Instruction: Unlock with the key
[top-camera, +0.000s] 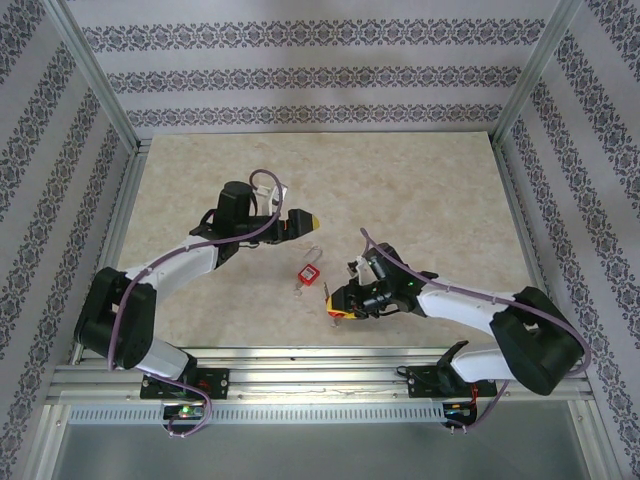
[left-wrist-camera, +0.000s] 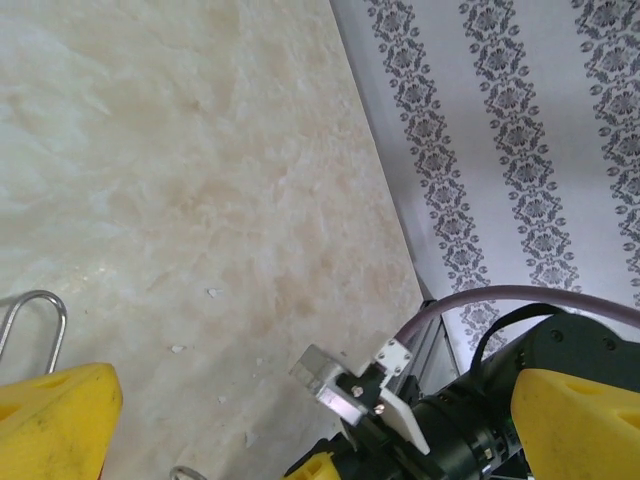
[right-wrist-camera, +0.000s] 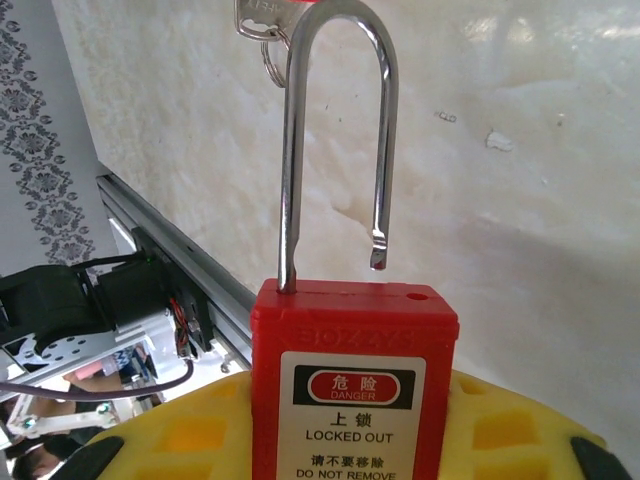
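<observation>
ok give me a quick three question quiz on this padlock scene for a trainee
1. True or false: the padlock has its shackle locked into the body.
2. The right hand is: A) open above the table B) shut on the padlock body C) shut on the keys
3. In the right wrist view, what lies just past the shackle's top?
Key: 1 false, its free end is lifted out; 2 B; 3 keys on a ring.
</observation>
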